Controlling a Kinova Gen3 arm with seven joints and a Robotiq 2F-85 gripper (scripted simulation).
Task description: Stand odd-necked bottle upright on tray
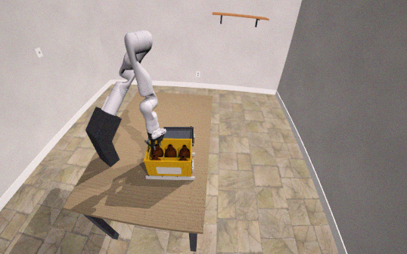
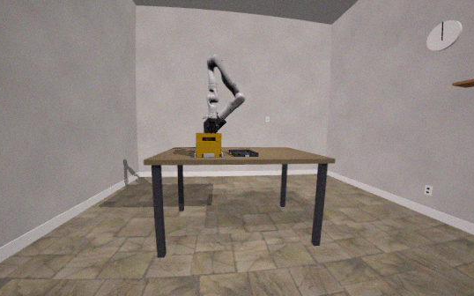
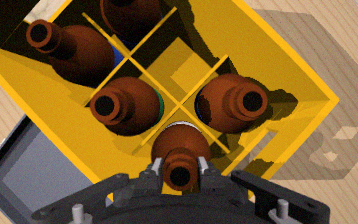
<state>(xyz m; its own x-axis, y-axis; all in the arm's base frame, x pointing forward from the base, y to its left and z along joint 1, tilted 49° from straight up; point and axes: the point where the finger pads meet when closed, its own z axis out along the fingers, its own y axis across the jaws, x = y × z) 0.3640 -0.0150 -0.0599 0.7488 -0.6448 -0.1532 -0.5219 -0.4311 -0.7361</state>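
Wrist view, 6 o'clock: the jaws pinch the neck of a bottle (image 3: 180, 145) standing in its crate (image 3: 280, 65) cell. Four others stand in the crate toward 12. The tray (image 3: 25, 170), at 8 beside the crate, holds nothing visible. Grasp made; lifting, carrying and placing remain.

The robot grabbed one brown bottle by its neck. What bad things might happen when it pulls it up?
The pincer grips only the neck of the bottle, so it might slip or swing. The yellow crate stands loose, and its thin dividers hug the bottle, so the crate might lift or tip. The neighbouring bottle stands close and may get bumped.
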